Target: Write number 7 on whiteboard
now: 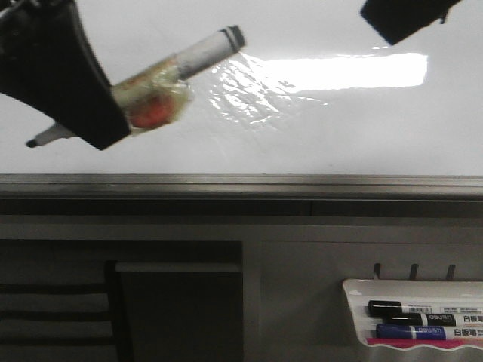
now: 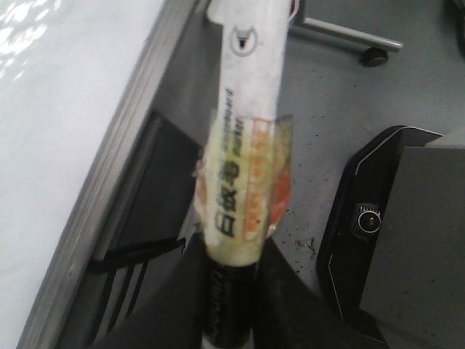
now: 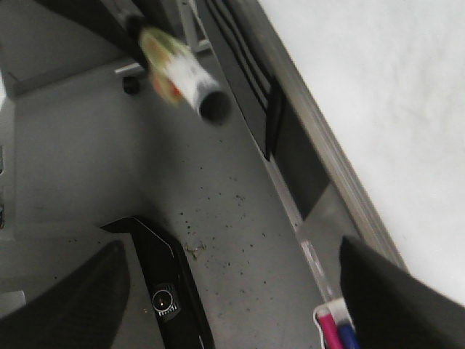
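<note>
The whiteboard (image 1: pixel 339 128) fills the upper half of the front view, glossy white with a bright glare patch. No number 7 shows on it in any view. My left gripper (image 1: pixel 113 113) is at the upper left, shut on a white marker (image 1: pixel 192 56) wrapped in yellowish tape. The marker's dark tip (image 1: pixel 34 141) points down-left, in the air well away from the board. In the left wrist view the fingers (image 2: pixel 185 291) clamp the marker (image 2: pixel 243 160) beside the board (image 2: pixel 58 109). My right gripper (image 1: pixel 404 16) hangs at the upper right, open (image 3: pixel 229 291) and holding nothing.
A grey metal rail (image 1: pixel 241 185) runs along the board's lower edge. A small white tray (image 1: pixel 355 302) at the lower right holds a black marker (image 1: pixel 407 309) and a blue marker (image 1: pixel 415 332). A dark robot base with a lens (image 3: pixel 167 302) sits on the grey floor.
</note>
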Available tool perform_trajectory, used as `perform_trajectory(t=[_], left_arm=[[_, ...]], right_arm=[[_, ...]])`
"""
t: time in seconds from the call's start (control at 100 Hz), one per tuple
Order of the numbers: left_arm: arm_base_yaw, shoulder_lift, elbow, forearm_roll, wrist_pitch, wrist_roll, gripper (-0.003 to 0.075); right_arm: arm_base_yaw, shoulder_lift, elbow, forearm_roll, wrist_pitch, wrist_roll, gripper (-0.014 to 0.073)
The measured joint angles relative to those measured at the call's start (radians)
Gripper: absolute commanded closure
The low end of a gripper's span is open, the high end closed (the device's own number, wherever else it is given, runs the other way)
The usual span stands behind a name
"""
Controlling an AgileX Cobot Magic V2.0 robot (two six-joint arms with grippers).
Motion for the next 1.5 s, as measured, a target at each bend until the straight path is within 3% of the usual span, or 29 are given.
perform_trajectory(t=[0.3, 0.48, 1.01, 1.3, 1.5], left_arm=[[-0.101, 0.069, -0.105, -0.015, 0.007, 0.068, 0.0741], [-0.105, 0.071, -0.125, -0.015, 0.009, 0.091, 0.0741], [-0.105, 0.071, -0.125, -0.015, 0.014, 0.095, 0.0741], [-0.105, 0.072, -0.125, -0.011, 0.018, 0.095, 0.0741], [-0.105, 0.073, -0.125, -0.008, 0.021, 0.106, 0.0741]], right_arm=[[0.062, 0.049, -0.002, 0.113, -0.022, -0.216, 0.0065], [0.086, 0.089, -0.002, 0.15, -0.041, -0.288, 0.0187], [0.087, 0.113, -0.002, 0.16, -0.054, -0.309, 0.0461], [0.087, 0.126, -0.002, 0.162, -0.052, -0.309, 0.0496], [0.087, 0.126, -0.002, 0.162, -0.036, -0.309, 0.0655]])
